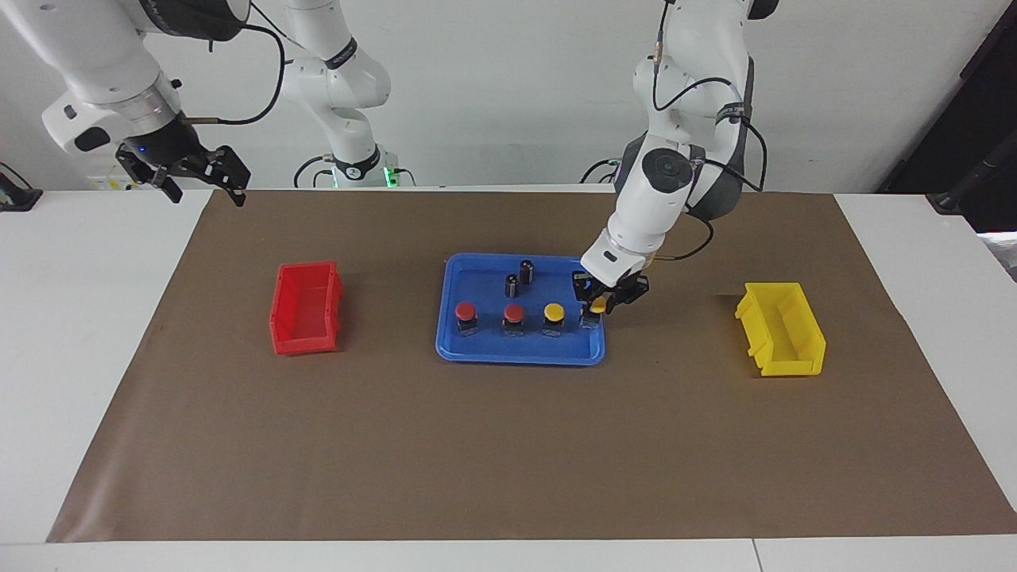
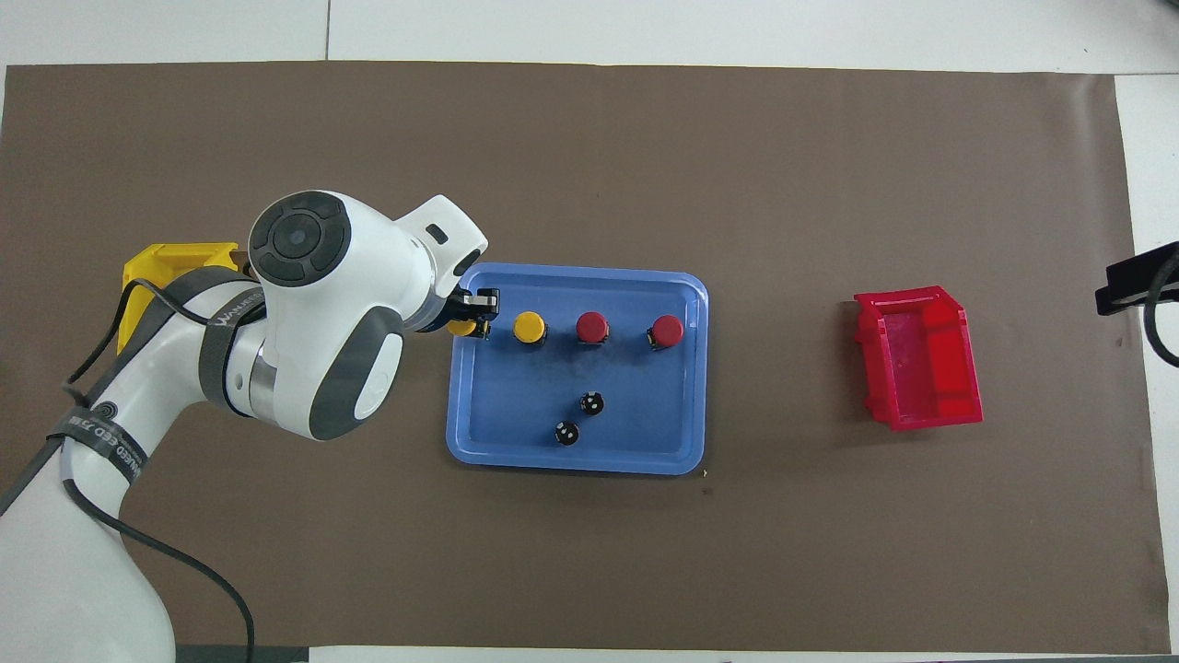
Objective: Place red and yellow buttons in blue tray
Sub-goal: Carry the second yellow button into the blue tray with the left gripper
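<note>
Buttons sat in a row in the blue tray [image 1: 453, 349]: two red, one yellow, with the end yellow button [image 1: 594, 304] held just above the tray by the left gripper [image 1: 605, 300]. Right gripper [image 1: 191, 176] waited open, clear of the tray.

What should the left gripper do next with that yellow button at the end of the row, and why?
Probably lower it into the tray, then open. The left gripper is at the yellow button, whose base seems to hang just above the blue tray, in line with the other yellow button and two red buttons. Only the other three seem placed. The right gripper waits.
</note>
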{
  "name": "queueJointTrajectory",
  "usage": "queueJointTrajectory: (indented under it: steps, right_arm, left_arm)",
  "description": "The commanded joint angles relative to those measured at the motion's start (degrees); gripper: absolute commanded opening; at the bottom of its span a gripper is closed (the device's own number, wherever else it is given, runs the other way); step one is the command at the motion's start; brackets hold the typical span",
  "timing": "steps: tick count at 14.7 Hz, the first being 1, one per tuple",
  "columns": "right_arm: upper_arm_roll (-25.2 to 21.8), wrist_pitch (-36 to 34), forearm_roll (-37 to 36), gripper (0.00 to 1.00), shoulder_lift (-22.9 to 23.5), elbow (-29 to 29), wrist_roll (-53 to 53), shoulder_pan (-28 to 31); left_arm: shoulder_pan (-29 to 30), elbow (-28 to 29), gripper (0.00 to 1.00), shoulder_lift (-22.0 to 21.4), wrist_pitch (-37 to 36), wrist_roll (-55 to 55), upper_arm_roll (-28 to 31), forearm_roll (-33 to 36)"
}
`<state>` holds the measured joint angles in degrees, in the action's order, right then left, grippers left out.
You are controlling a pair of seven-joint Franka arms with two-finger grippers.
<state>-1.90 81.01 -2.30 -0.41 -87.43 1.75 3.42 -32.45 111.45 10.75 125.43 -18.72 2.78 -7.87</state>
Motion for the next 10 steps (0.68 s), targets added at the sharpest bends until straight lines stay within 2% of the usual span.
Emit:
queueJointTrajectory:
  steps: [1,6,7,9,10]
  right_arm:
    - [0.8,0.4,0.4,1.0,-1.3,-1.7,1.0,1.0]
    - [0.7,-0.1,0.4,1.0,-1.5,-1.8,1.3,1.1]
    - [0.7,-0.1,0.4,1.0,-1.5,-1.8,1.4,1.1]
    - [0.7,-0.5,0.4,1.0,-1.6,-1.8,1.3,1.2]
    - [0.6,-0.6,0.4,1.0,-1.6,-1.9,1.3,1.1]
  left_arm:
    - [-0.9,3.5,0.01,-0.6,4.5,-0.3,1.0,-1.1]
    - [-2.0,3.9,0.02,1.4,7.0,-0.5,1.0,-1.1]
    - [-2.2,3.9,0.13,1.5,7.2,-0.5,1.0,-1.1]
    - [-2.2,3.2,0.74,1.7,6.5,-0.5,1.0,-1.1]
    - [-2.1,2.4,0.79,1.7,5.7,-0.5,1.0,-1.1]
